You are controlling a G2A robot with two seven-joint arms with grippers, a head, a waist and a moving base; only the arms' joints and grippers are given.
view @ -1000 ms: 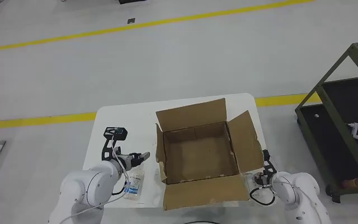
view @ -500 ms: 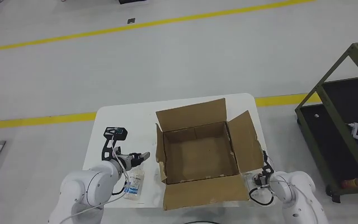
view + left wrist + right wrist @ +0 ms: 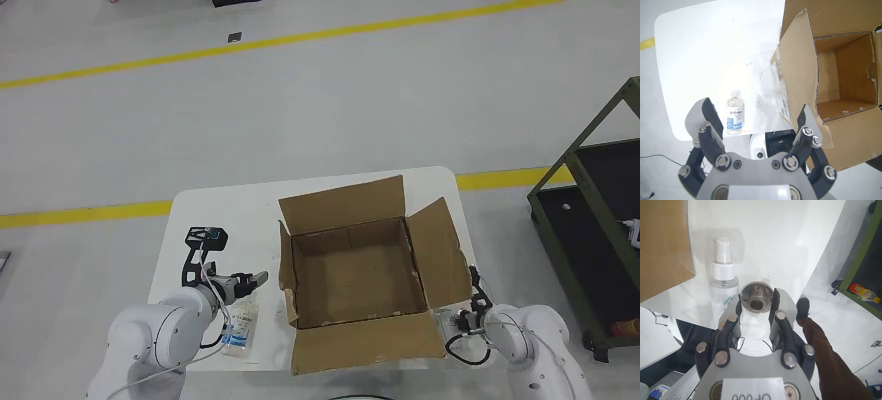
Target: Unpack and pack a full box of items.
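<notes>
An open cardboard box (image 3: 345,205) stands mid-table with nothing inside and its flaps spread; the left wrist view looks into it past a flap (image 3: 797,62). A clear bottle with a blue label (image 3: 240,330) (image 3: 735,113) lies on the table (image 3: 220,215) left of the box. My left gripper (image 3: 252,281) (image 3: 755,106) hangs open above that bottle. By the box's near right corner, my right gripper (image 3: 462,322) (image 3: 756,295) is partly open around a metal flange (image 3: 755,297) that rests on the table. A clear spray bottle (image 3: 723,275) lies right beside the flange.
A green cart (image 3: 600,210) stands off the table's right side, with an orange bottle (image 3: 862,291) on its lower shelf. The table's near edge runs close to both bottles. The box's torn left flap (image 3: 288,265) hangs near my left gripper.
My right gripper has opened slightly. The left arm, the bottle and the box have not moved.
</notes>
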